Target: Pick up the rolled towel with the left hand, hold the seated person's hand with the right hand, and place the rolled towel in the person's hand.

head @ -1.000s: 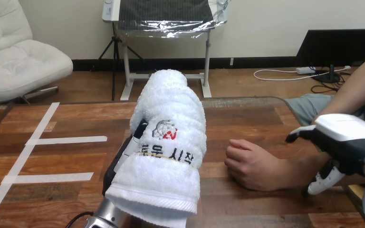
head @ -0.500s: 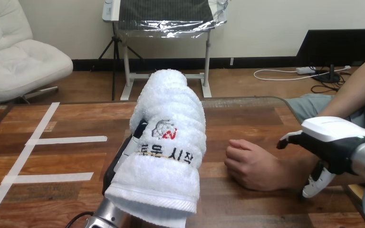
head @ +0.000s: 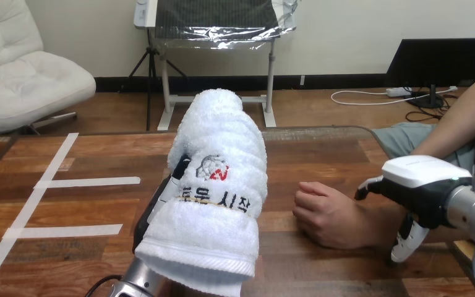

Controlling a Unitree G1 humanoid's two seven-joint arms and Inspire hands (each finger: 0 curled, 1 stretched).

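The rolled towel (head: 219, 185) is held up off the bench (head: 346, 154) by the left hand (head: 151, 219), whose fingers (head: 176, 176) curl round its left flank. Its long axis runs near to far, and the person's hand (head: 325, 213) rests just to its right, loosely curled with its back up. The right hand (head: 423, 185) hangs over the person's wrist (head: 380, 224) from the right, with its fingers (head: 367, 187) reaching over the far side and its thumb down the near side, spread and not visibly closed. It probably needs to close there before the towel travels right.
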